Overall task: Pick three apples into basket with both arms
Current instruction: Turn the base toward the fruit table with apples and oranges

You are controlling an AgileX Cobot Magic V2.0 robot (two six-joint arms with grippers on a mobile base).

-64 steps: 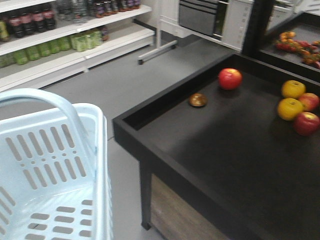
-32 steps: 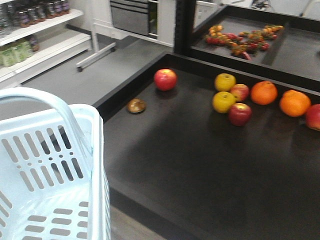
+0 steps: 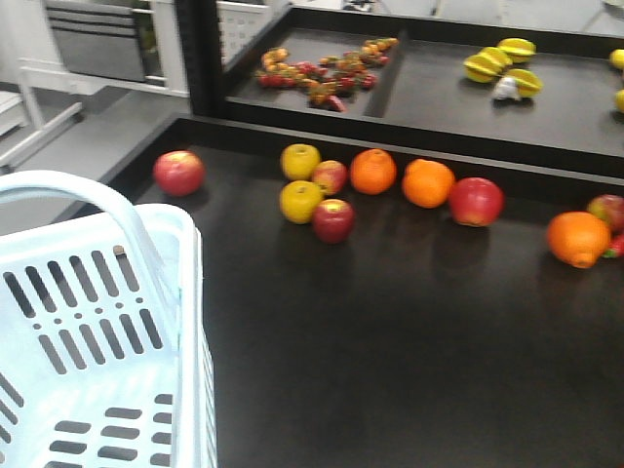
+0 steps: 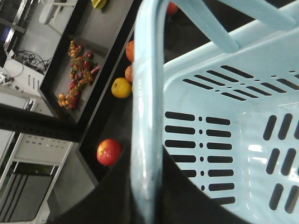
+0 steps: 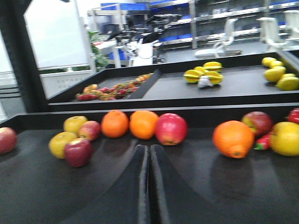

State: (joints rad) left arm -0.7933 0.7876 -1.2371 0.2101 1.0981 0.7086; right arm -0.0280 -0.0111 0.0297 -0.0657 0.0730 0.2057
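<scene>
Basket (image 4: 187, 100): glossy pale plastic. Table (image 3: 390, 341): matt black, possibly painted wood. Apples (image 3: 333, 220): smooth, shiny.

My front view has swung right along the table (image 3: 390, 331), and the drinks shelves are gone from sight. The lone red apple (image 3: 177, 173) has slid from mid-frame over to the left. The cluster of yellow and red apples (image 3: 332, 220) now sits centre with two oranges (image 3: 372, 171) beside it. A big red apple (image 3: 476, 202) and a further orange (image 3: 577, 239) have come in on the right.
</scene>
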